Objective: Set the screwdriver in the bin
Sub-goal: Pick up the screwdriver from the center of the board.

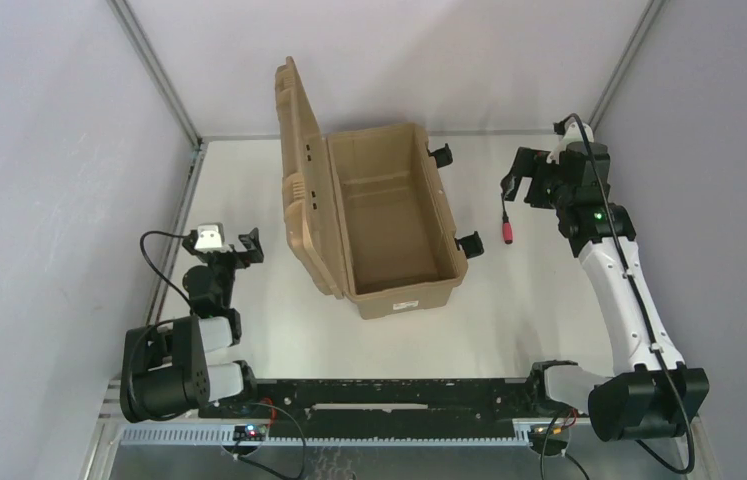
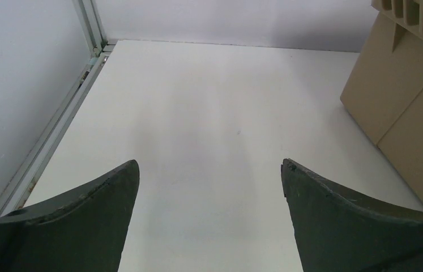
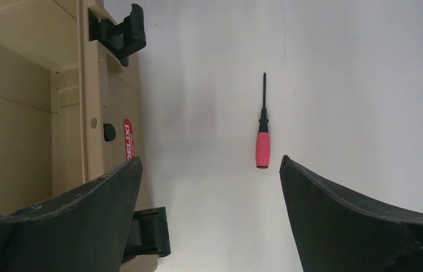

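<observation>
The screwdriver (image 1: 506,222), with a red handle and thin black shaft, lies on the white table just right of the bin (image 1: 429,292). The bin is a tan case standing open, its ribbed lid (image 1: 297,170) tipped up on the left; its inside looks empty. My right gripper (image 1: 512,185) hovers open and empty just behind the screwdriver. In the right wrist view the screwdriver (image 3: 262,148) lies ahead of the open right gripper (image 3: 209,161), nearer the right finger, with the bin's wall (image 3: 28,113) at left. My left gripper (image 1: 249,247) is open and empty, left of the bin.
Black latches (image 1: 469,243) stick out from the bin's right side toward the screwdriver. The left wrist view shows the open left gripper (image 2: 210,164) over bare table with the bin's lid (image 2: 401,85) at right. Grey walls and a metal frame (image 1: 159,70) enclose the table.
</observation>
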Motion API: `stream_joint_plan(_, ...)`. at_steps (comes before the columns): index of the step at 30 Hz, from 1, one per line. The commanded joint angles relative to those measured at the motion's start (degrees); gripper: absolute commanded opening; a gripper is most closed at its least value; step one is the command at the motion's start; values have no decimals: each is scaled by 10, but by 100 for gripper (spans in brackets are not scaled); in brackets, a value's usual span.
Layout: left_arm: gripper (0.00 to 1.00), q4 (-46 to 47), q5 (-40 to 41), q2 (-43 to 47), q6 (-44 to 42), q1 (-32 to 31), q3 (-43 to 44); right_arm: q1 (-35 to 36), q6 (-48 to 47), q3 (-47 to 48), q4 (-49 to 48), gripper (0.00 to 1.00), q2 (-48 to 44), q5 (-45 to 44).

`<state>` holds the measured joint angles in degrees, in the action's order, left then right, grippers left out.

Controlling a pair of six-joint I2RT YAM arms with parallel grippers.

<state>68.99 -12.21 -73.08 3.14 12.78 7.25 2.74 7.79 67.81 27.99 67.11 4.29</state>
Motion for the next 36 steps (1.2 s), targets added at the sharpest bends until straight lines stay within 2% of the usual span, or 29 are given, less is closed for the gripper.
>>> stream_joint_plan(1,100,23,0,2,6,-1,-9,3,6,1,-21,100,-19,-8)
stream_joint_plan(27,100,24,0,2,6,0,-9,2,14,4,-102,100,-69,-14)
stream_joint_plan(36,100,24,1,1,6,0,-9,2,-6,101,-60,97,-27,-10)
